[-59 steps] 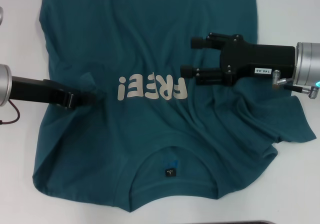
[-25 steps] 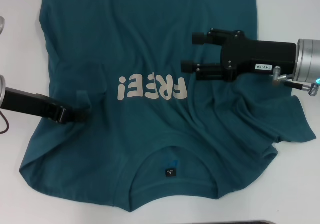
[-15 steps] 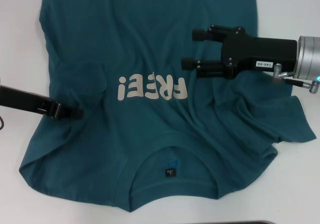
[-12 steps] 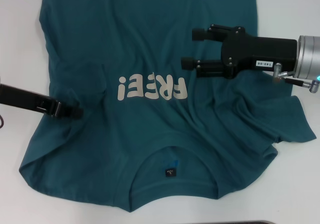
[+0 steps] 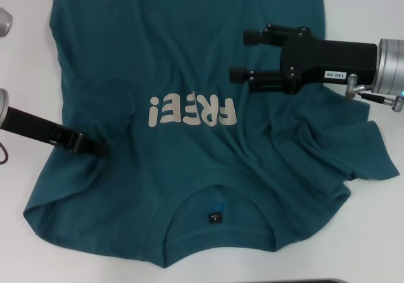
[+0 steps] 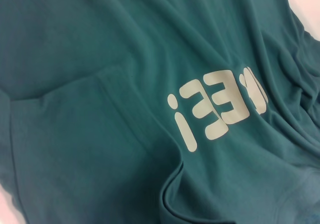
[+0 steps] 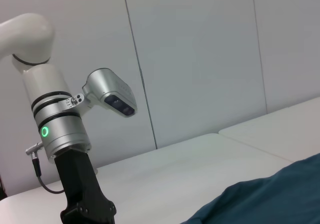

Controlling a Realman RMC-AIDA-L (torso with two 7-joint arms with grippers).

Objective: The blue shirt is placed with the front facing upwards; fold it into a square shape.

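Head view, blue shirt (image 5: 189,62): lies front up on the white bench (image 5: 25,68), collar toward the robot, "FREE!" lettering (image 5: 192,110) between the two pincers.
Head view, left pincer (image 5: 100,148): low on the shirt's left side, tips buried in a bunched fold just ahead of them. Its fingers look closed on that fabric, though the fold hides the contact.
Head view, change at left pincer: it has drawn outward toward the bench edge over the last seconds, and the left sleeve (image 5: 44,210) below it now lies spread flatter and wider than before.
Head view, right pincer (image 5: 243,56): raised above the shirt beyond the lettering's end, fingers spread wide, holding nothing; it has drifted slightly up the shirt.
Head view, right sleeve (image 5: 353,150): crumpled, below the right pincer's arm.
Head view, task meaning: judged as smoothing stage; no fold made yet, right side needs flattening.
Left wrist view, shirt: wrinkled teal cloth with the lettering (image 6: 220,109) ahead; own fingers not shown.
Right wrist view, left arm (image 7: 60,134): stands opposite over the bench; a shirt edge (image 7: 265,196) lies nearby.
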